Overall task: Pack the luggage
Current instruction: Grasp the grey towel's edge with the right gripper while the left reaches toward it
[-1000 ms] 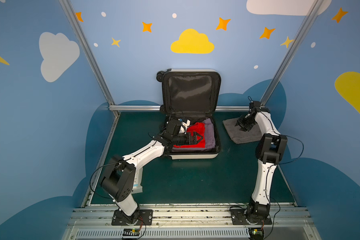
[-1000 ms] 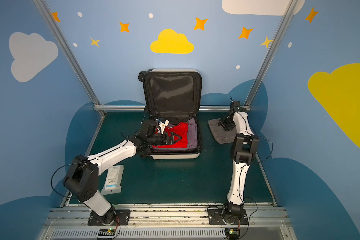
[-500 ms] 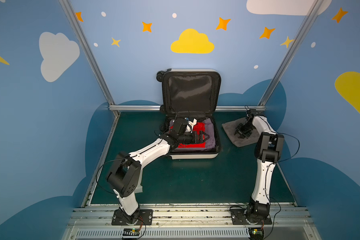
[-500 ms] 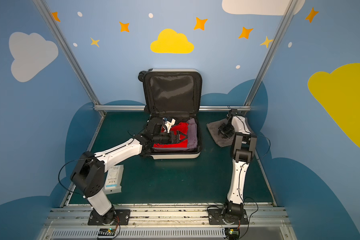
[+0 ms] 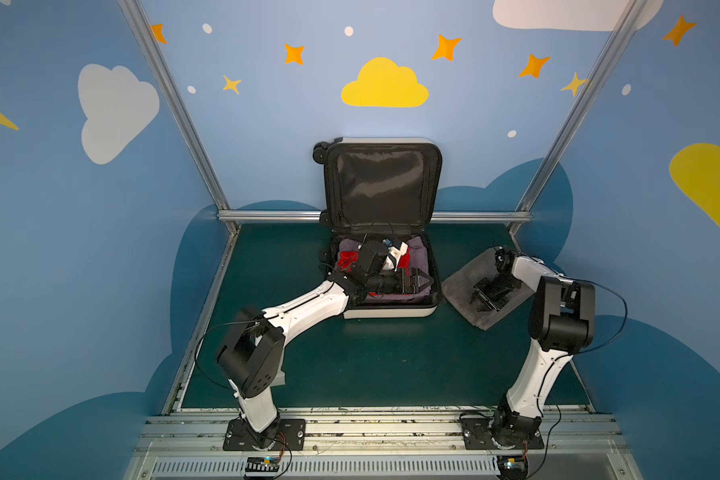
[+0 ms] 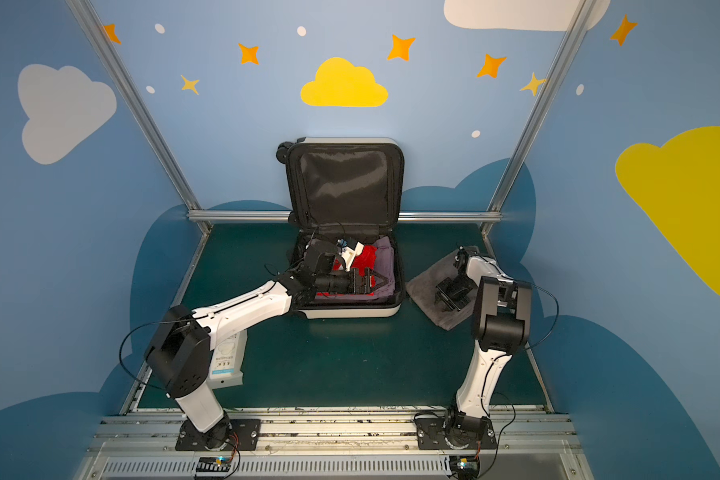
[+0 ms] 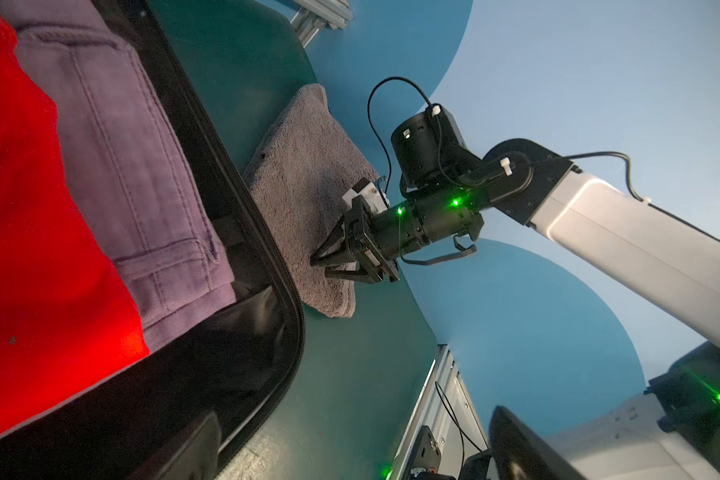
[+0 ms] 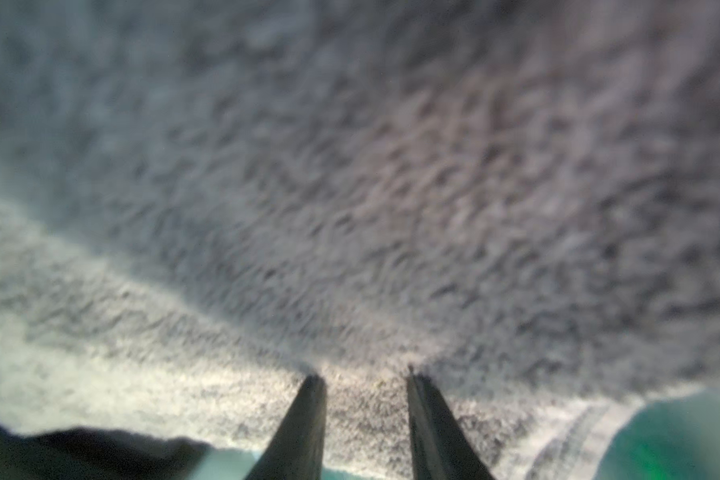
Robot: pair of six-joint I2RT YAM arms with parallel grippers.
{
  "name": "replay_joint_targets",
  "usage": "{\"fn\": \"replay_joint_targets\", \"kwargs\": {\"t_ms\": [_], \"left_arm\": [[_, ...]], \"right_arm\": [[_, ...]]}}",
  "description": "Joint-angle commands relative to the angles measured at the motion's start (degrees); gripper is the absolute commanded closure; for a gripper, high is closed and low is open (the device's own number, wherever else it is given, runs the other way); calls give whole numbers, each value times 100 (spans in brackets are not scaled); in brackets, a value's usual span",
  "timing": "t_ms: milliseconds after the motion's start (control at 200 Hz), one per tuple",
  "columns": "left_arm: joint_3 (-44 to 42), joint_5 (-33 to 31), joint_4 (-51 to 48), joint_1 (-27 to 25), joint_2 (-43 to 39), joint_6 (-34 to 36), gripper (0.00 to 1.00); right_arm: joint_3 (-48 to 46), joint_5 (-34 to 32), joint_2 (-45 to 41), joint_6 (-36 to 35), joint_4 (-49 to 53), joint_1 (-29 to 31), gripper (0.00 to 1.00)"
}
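Top view: the luggage [image 5: 391, 311] lies open on the green mat [image 5: 350, 365], lid up. The left gripper [image 5: 427, 284], jaws wide, sits low over the clothes [image 5: 418, 257] inside, so I reckon it could snag them. Its arm reaches in over the front-left corner. The right gripper [image 5: 481, 301] points down onto the grey towel [image 5: 460, 286] just right of the luggage.

Left wrist view: a thin pinch might just unfold that towel [image 7: 304, 166].

Right wrist view: fingertips [image 8: 314, 386] part-closed, dug into the pile. Can't tell if they grip.

The dark green table [image 5: 391, 365] carries the open luggage [image 5: 391, 312] at the far middle, with a grey towel [image 5: 458, 291] just right of it — and a white packet [image 6: 225, 361] near left.
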State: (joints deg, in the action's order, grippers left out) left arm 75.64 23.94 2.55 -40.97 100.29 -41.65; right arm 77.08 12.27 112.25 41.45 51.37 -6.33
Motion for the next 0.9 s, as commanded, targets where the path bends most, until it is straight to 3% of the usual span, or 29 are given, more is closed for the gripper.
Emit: {"fn": "replay_joint_targets", "kwargs": {"t_ms": [0,245,466,721,896], "left_arm": [[-90,-126,-79,-114,-121,-87,1],[-650,-441,100,-555,-404,-337,0],[-1040,-800,528,-1117,-324,-740,1],[-795,-1231,1067,-1656,396,-1208,1],[-617,-1634,1606,-1916,991,-1875,1]], "right_arm": [[-687,-277,-446,338,111,-53,65],[-2064,208,-1727,556,-491,-5,65],[-1585,-214,-2328,-32,4,-38,64],[-914,-1,-1879,-373,203,-419,64],[-1037,146,-1587,-404,20,-835,64]]}}
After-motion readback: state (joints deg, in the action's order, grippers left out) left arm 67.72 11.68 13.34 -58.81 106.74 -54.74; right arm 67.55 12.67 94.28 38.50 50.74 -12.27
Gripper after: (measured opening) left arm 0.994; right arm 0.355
